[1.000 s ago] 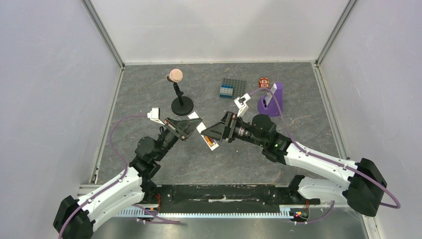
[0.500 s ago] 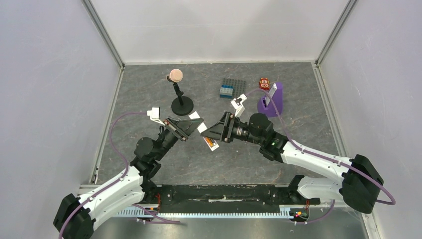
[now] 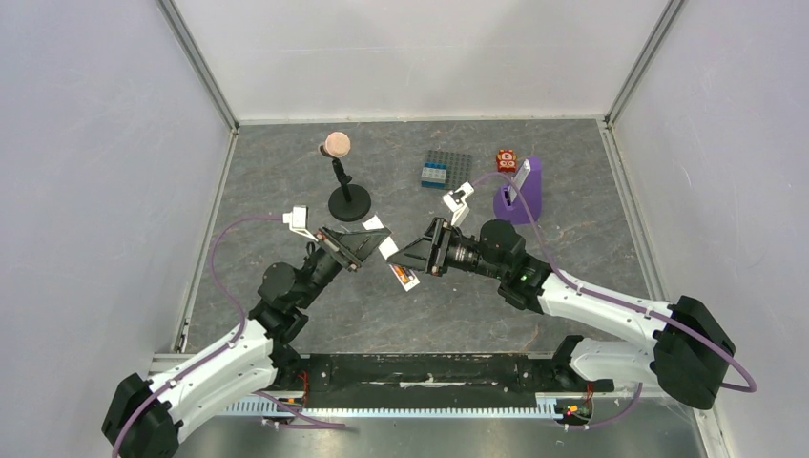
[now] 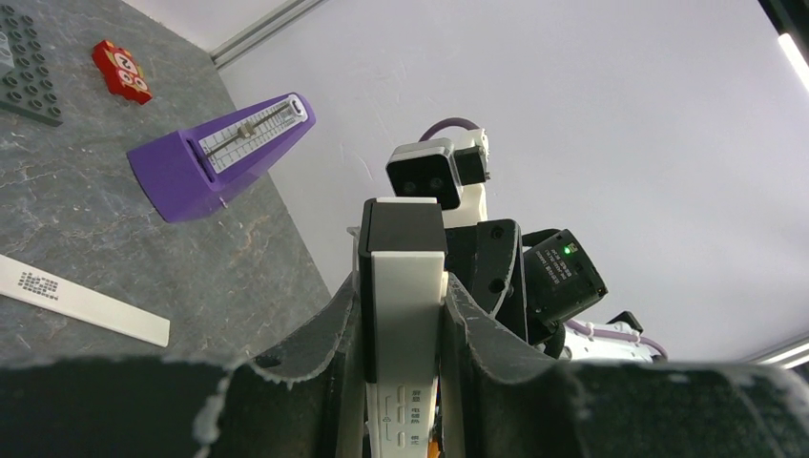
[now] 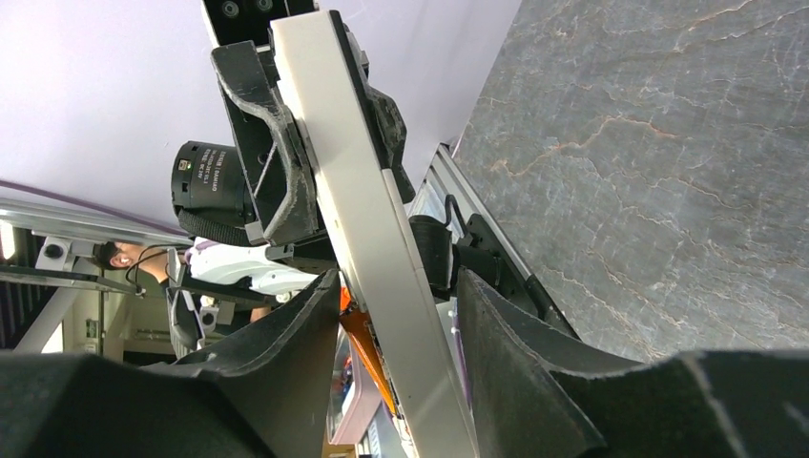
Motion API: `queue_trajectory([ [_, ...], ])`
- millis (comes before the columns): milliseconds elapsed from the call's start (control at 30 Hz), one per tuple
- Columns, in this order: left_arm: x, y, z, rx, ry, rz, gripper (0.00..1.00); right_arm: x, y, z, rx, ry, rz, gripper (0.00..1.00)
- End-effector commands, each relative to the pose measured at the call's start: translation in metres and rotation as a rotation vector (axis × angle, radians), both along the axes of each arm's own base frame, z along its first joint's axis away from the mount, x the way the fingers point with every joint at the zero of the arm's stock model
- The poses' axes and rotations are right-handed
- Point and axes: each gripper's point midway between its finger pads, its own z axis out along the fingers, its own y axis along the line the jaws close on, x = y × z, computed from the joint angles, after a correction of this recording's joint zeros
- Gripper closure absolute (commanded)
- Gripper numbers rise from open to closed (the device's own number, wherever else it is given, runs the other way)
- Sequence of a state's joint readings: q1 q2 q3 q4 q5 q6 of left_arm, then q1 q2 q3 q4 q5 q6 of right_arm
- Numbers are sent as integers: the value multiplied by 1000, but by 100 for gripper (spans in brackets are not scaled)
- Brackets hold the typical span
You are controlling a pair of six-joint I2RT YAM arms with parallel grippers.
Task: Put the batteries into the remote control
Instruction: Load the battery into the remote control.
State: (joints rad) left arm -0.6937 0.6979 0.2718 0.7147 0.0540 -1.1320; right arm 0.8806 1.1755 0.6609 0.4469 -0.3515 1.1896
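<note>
Remote control [image 5: 355,162]: slim white plastic bar w/ flat, plain long faces and square edges. It is held up off the surface [image 5: 668,143], roughly mid-scene, btwn the two arms. In the top view it sits at a slant, one end toward the back-left, the other toward the near-right.

Left tool [image 4: 403,286] is pinching the remote, both dark fingers pressed on its long sides. In that wrist view the bar stands upright btwn them, w/ small grey markings on its face low down.

Right tool [image 5: 391,296] is part open around the remote, closing on the same bar from the opposite side, lower along its length. The two tools are very near each other.

Orange battery [image 3: 405,278] shows as a short orange streak lying lengthways at the remote's near end. Whether it's fully seated in the recess, can't tell. The dark grey battery can't be made out.

On the surface, well apart from the remote:
- purple wedge stand [image 4: 219,157] w/ a pale slab, back-right
- red block [image 4: 119,72] just beyond it
- grey studded plate [image 3: 446,170]
- black stand [image 3: 348,202] w/ a pink ball on top
- flat white strip [image 4: 81,301] w/ dark print
</note>
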Motion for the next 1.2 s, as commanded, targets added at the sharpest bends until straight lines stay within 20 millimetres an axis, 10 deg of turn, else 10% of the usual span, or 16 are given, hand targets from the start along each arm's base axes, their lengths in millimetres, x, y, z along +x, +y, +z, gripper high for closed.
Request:
queue_trajectory([
  [0,-6,14,53,-144,-76,22,98,-2,-2,-8,-12,3,13,51],
  [900,-3,31,77,-287,-5,64,98,-2,-4,-28,-73,-15,19,57],
  [1167,0,31,63,-237,23,86,98,1,-8,-3,-18,-84,-15,18],
])
